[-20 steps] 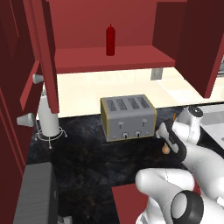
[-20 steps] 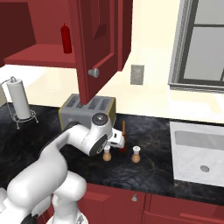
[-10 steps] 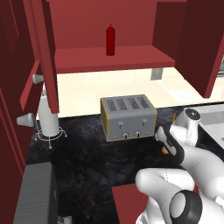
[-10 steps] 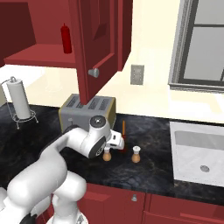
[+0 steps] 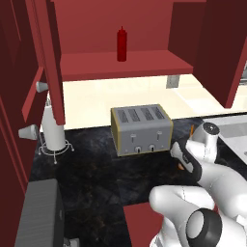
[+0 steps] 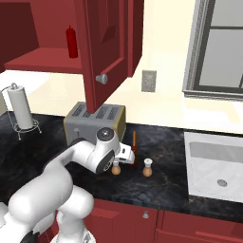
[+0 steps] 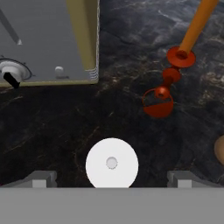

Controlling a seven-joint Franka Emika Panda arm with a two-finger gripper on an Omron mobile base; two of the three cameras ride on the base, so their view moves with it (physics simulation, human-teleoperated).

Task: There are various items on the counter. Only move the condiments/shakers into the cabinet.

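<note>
Shaker (image 7: 112, 164) on the black counter (image 7: 52, 127), beside the toaster (image 7: 48, 39), directly below the gripper (image 7: 112, 179).
Probably light, rigid and round-bodied; grasp across the tan body beneath the pale cap. Jaws spread wide, empty.

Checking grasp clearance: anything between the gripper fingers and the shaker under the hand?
Nothing: in the hand view the shaker sits centred between the gripper fingertips, bare counter either side.

You see cream wall (image 6: 161, 102) behind, grey-framed window (image 6: 223, 45) at right, wall outlet (image 6: 148, 80) beside it. Pale sink (image 6: 216, 163) below window. Paper towel holder (image 6: 19, 111) far left. Light even.
</note>
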